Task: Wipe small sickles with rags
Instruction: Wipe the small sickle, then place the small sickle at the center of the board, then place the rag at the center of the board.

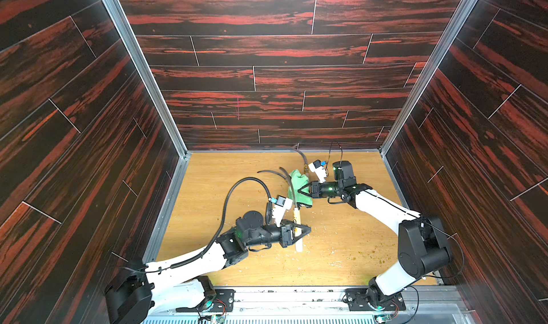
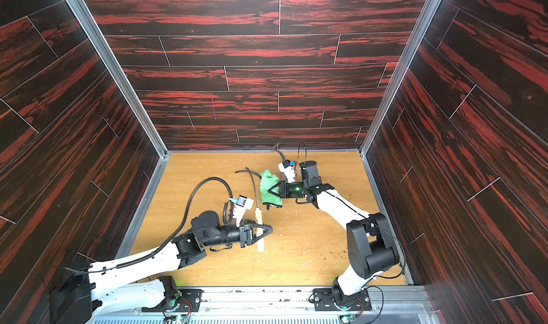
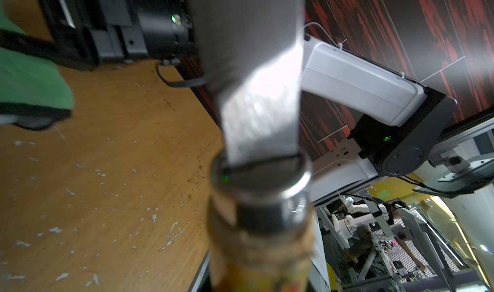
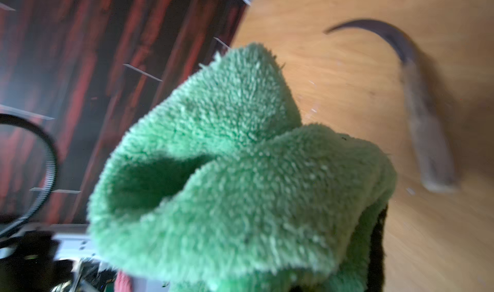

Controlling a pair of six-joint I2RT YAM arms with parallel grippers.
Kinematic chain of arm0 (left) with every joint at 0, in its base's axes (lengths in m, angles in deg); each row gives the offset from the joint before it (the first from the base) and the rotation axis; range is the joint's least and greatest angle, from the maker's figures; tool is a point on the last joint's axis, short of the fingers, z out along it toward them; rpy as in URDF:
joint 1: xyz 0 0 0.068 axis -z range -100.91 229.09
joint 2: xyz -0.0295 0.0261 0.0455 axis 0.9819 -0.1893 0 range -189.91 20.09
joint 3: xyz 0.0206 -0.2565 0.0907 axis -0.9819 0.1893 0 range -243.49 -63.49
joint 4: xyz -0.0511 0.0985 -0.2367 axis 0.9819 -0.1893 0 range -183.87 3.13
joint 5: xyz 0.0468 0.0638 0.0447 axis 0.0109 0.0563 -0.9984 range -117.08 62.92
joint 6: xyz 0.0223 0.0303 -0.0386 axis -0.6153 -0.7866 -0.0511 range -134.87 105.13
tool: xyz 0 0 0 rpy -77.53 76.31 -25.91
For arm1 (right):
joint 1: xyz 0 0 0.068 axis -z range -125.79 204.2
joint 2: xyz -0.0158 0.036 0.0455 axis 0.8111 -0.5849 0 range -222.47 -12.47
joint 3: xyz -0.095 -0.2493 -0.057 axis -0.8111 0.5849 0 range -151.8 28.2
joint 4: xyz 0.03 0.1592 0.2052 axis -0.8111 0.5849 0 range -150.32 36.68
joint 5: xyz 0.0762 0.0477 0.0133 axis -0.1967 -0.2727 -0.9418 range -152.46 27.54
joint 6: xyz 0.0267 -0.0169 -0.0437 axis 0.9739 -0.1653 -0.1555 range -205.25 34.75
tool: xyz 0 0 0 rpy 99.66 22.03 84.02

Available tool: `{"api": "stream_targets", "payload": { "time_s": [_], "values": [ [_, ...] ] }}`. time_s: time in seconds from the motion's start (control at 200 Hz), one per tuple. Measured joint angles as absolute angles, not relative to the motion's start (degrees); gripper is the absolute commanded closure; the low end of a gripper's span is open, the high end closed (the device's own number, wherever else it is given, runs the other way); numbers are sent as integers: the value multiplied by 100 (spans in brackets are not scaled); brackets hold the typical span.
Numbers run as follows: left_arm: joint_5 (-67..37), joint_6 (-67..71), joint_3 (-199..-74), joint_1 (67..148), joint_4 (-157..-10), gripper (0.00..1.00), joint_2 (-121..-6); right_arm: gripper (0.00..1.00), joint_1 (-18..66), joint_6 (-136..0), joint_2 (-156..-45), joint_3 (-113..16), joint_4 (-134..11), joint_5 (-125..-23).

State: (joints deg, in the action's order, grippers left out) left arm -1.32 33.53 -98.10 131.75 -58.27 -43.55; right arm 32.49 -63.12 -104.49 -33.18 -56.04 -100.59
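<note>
My left gripper is shut on the pale handle of a small sickle, held above the table. Its dark blade runs away from me, along the left edge of the rag. I cannot tell whether blade and rag touch. My right gripper is shut on the light green fluffy rag, bunched and lifted a little. A second sickle lies on the table beyond the rag. A third sickle lies near the back wall, its handle mostly hidden.
A black ribbed cable loops up from my left arm. White chips and brown flecks are scattered over the wooden table. Dark red panel walls close the table in at the back and both sides, with a metal rail along the front.
</note>
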Motion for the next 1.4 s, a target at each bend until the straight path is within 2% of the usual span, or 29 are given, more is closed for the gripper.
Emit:
{"api": "stream_targets", "payload": {
  "time_s": [0.256,0.481,0.656,0.822,1.062,1.403],
  "values": [
    [-609,2959,-9812,12620,-7070,100,-4162,100,3249,-6719,-9372,-3296,-4256,-8867],
    [-1116,2485,-10011,12563,-8388,100,-4171,100,3264,-6859,-8734,-3274,-3486,-7947],
    [-1732,2183,-10426,12535,-9322,100,-4339,100,3310,-6859,-8804,-3132,-3065,-7394],
    [-2215,2000,-10929,12478,-10135,100,-5106,100,3398,-6826,-9234,-3117,-2892,-7090],
    [-2329,1871,-11174,12395,-10707,100,-6284,99,3503,-6771,-9702,-2909,-2774,-6817],
    [-2320,1729,-11390,12272,-10887,100,-6914,94,3546,-6727,-9872,-2673,-2791,-6754]
  ]
}}
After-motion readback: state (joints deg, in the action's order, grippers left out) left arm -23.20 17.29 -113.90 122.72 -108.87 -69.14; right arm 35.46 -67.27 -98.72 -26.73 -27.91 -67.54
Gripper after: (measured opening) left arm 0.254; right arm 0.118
